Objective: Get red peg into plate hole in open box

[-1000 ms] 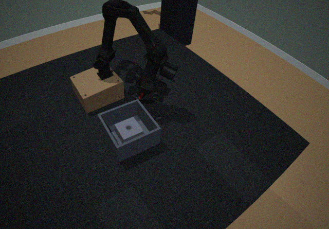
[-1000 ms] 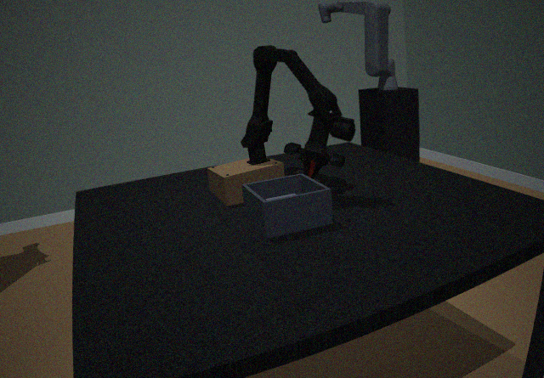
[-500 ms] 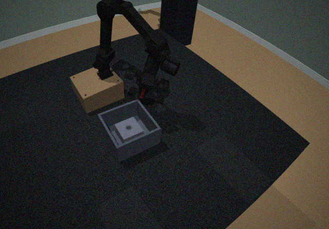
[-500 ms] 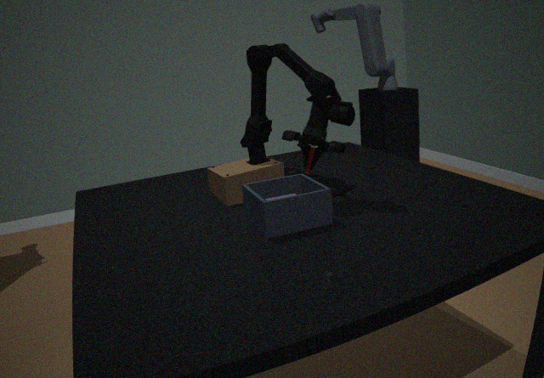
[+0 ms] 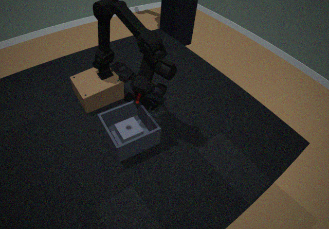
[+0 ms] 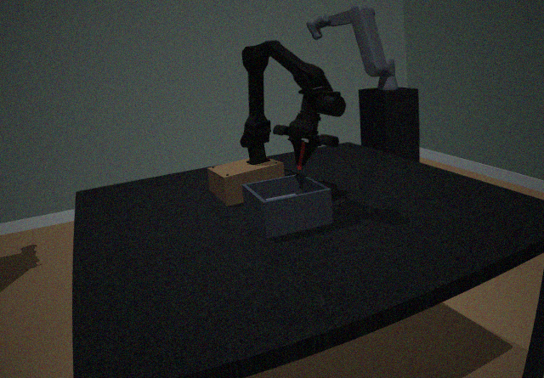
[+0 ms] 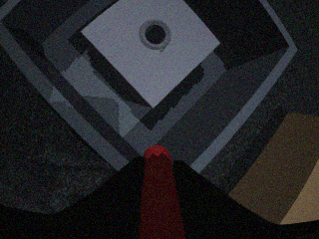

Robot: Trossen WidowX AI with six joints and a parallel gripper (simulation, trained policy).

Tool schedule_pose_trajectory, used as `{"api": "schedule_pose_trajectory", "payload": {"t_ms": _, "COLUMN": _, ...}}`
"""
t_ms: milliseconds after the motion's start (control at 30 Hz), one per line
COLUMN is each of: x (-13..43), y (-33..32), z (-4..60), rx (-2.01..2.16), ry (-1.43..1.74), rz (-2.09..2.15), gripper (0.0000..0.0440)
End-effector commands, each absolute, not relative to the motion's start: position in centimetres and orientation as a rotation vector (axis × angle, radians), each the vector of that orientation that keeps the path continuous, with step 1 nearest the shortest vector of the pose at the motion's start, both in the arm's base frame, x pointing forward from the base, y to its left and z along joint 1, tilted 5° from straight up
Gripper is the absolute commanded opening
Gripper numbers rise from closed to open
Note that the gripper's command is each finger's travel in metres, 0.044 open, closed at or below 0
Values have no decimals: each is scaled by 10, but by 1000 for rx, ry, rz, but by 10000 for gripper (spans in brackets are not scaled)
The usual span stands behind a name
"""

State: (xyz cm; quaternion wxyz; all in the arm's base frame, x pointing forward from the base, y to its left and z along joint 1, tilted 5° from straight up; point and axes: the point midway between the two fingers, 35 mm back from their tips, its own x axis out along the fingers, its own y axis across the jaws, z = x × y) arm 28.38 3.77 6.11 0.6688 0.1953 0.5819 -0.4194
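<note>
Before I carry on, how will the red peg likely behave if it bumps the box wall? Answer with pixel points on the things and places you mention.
The red peg (image 5: pixel 138 98) (image 6: pixel 301 155) (image 7: pixel 160 199) looks straight and solid, so probably stiff. Slim and pinched in the pincer (image 5: pixel 140 94) (image 6: pixel 302 159) (image 7: pixel 159 166) with its tip sticking out, it might pivot. Its round end suggests it could roll if dropped.

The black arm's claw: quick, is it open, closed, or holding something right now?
Gripper: closed on the red peg, holding it up near the box's rim.

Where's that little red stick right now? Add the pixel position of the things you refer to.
The red stick (image 5: pixel 138 98) (image 6: pixel 302 155) (image 7: pixel 159 199) is gripped in the tool (image 5: pixel 138 102) (image 6: pixel 300 165) (image 7: pixel 158 166); the exterior view shows it above the far rim of the grey box (image 5: pixel 140 146) (image 6: pixel 298 216) (image 7: pixel 244 117).
</note>
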Motion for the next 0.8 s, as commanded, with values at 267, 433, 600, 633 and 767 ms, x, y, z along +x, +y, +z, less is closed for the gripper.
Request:
{"api": "schedule_pose_trajectory", "payload": {"t_ms": 267, "x": 314, "y": -10, "z": 57, "rx": 490, "ry": 1303, "rz": -959, "gripper": 0}}
{"api": "schedule_pose_trajectory", "payload": {"t_ms": 433, "x": 324, "y": -28, "z": 47, "rx": 505, "ry": 1319, "rz": -935, "gripper": 0}}
{"api": "schedule_pose_trajectory", "payload": {"t_ms": 600, "x": 330, "y": -39, "z": 31, "rx": 509, "ry": 1347, "rz": -894, "gripper": 0}}
{"api": "schedule_pose_trajectory", "payload": {"t_ms": 633, "x": 330, "y": -40, "z": 27, "rx": 508, "ry": 1356, "rz": -884, "gripper": 1}}
{"api": "schedule_pose_trajectory", "payload": {"t_ms": 767, "x": 330, "y": -43, "z": 12, "rx": 504, "ry": 1396, "rz": -850, "gripper": 69}}
